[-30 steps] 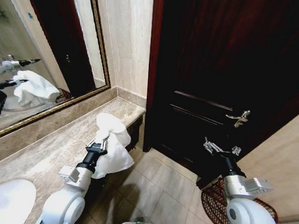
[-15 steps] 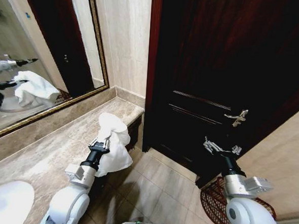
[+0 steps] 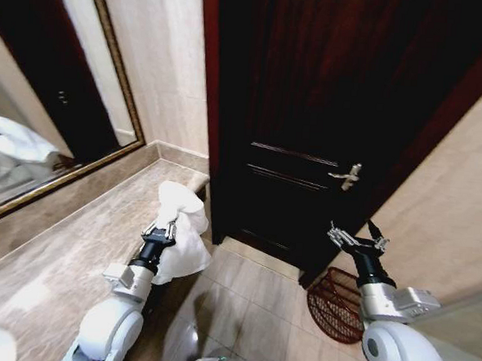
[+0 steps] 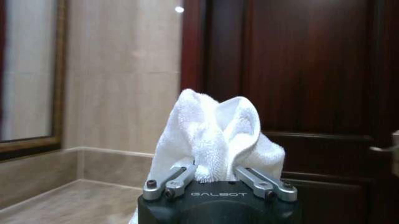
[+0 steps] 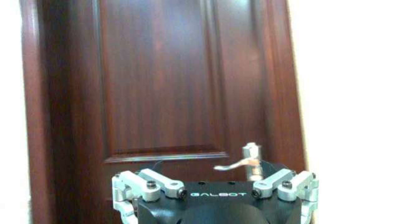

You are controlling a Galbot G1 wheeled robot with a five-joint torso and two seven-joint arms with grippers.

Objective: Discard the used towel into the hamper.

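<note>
Towel [image 3: 178, 234] bunches in the left claw [image 3: 161, 229], clamped over the table [image 3: 64, 268] edge (loose folds drooping). Rightward, the hamper [image 3: 336, 305] sits on the floor beneath the empty, spread right claw [image 3: 357, 238]; released early, cloth lands on tiles.

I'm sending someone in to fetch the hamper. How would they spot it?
Find the dark wooden door; the hamper stands on the tiled floor by the door's right side, against the beige wall. It is a reddish-brown open-weave wire basket, the one see-through object there.
</note>
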